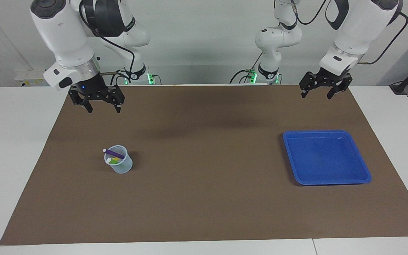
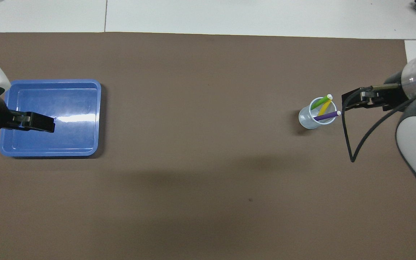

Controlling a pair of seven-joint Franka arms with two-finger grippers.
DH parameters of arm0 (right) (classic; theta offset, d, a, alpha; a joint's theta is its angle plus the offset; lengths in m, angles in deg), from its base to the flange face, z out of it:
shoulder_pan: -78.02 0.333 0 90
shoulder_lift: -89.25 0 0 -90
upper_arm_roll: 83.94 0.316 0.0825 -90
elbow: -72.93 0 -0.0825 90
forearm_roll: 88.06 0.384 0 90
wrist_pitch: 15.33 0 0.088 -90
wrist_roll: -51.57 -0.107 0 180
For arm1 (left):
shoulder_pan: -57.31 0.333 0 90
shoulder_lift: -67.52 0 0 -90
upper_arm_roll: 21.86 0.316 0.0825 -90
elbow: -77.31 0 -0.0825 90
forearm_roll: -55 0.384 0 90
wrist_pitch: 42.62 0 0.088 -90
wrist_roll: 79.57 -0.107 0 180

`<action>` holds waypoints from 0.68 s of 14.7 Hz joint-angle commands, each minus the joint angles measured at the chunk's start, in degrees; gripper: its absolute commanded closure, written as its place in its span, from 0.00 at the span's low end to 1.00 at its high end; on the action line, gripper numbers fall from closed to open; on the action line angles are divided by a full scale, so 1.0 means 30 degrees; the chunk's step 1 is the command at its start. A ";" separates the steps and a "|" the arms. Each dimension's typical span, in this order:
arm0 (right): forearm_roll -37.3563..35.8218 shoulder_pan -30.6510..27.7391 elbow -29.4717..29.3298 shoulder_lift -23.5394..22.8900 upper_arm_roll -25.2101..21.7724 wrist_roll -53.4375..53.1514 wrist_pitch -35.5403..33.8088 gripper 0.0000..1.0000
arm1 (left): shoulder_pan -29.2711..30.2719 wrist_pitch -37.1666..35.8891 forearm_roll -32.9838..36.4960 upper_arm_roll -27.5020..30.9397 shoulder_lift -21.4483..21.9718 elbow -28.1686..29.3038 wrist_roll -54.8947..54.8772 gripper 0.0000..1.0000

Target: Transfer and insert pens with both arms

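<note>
A clear plastic cup (image 1: pixel 120 164) stands on the brown mat toward the right arm's end; it also shows in the overhead view (image 2: pixel 311 117). Three pens stand tilted in it: purple (image 1: pixel 114 153) (image 2: pixel 325 116), yellow (image 2: pixel 324 107) and green (image 2: pixel 320 102), with their pale cap ends up. My right gripper (image 1: pixel 103 108) (image 2: pixel 349 101) is open and empty, raised over the mat beside the cup. My left gripper (image 1: pixel 316 95) (image 2: pixel 49 126) is open and empty, raised over the edge of the blue tray.
A blue tray (image 1: pixel 326 157) (image 2: pixel 49 85) with nothing in it lies on the brown mat (image 1: pixel 204 198) toward the left arm's end. White table borders the mat on three sides. A black cable (image 2: pixel 349 144) hangs from the right arm.
</note>
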 commanded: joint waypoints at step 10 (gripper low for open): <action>0.0737 -0.0967 -0.1213 -0.0689 0.0369 0.0572 -0.1022 0.00 | -0.0106 0.0254 0.0353 0.0148 0.0339 -0.0049 -0.0941 0.00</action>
